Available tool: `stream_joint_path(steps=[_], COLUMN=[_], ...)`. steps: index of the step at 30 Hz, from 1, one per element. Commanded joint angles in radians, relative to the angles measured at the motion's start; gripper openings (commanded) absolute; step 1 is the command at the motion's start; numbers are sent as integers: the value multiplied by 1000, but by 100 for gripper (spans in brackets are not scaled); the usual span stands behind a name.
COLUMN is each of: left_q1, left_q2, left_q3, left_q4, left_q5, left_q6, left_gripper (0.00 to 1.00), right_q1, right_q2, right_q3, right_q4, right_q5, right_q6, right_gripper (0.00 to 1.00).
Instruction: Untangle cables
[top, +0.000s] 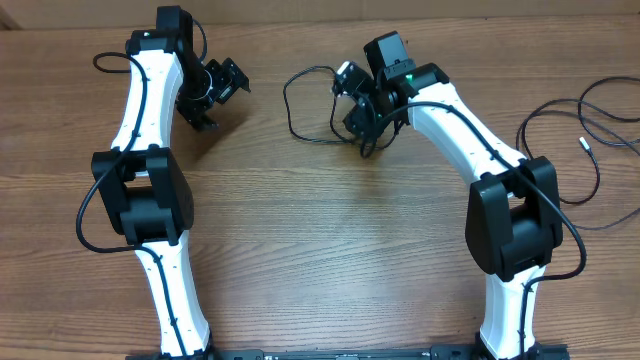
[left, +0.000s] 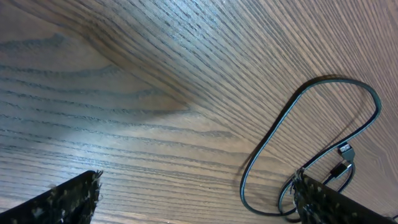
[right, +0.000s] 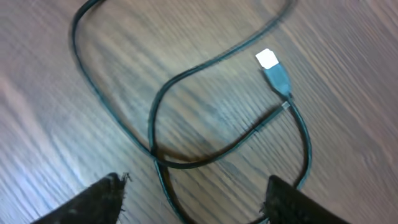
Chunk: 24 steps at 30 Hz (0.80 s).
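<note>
Nearest the overhead lens are the black elbow housings of the left arm (top: 150, 195) and right arm (top: 515, 225). Both reach away from the base edge over the wood-grain table (top: 320, 250).

The centre cable (top: 288, 108) is one loose black loop on the far middle of the table. It lies between the two grippers, right up against the right one. In the right wrist view it crosses over itself once, just ahead of the fingers. The side cables (top: 548, 104) are looser loops at the table's right edge, well apart from both grippers, and they run out of frame.

The left gripper (left: 196, 180) is released, jaws wide, with only wood grain between them. The centre cable's loop sits off toward the finger at the right of that wrist view (contact not clear).

The right gripper (right: 198, 179) is closing, jaws still partly open. The cable's lower strand runs in between them, but I cannot tell the height above it.

Small stuff:
- The USB plug (right: 273, 67) has a silver tip. It lies flat ahead of the right gripper, apart from the crossing.
- The silver-tipped plug (top: 583, 143) lies among the side cables' loops.
</note>
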Motion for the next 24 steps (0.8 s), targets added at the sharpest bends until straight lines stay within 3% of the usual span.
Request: stream_joint_path(steps=[1, 16, 20, 24], left_q1=[-1, -1, -1, -1], left_q2=[-7, -7, -7, -7], left_q3=[-6, -6, -6, -6], left_q4=[0, 0, 0, 0], left_q5=[-4, -4, -4, -4], left_q6=[23, 23, 23, 23], left_gripper=[99, 100, 99, 100], right_q1=[0, 0, 0, 0], right_q2=[29, 150, 165, 165], right_q3=[-37, -48, -48, -48], right_q4=[10, 65, 51, -1], right_q5=[-104, -125, -126, -126], right_q6=[-209, -231, -225, -223], right_gripper=[63, 56, 41, 33])
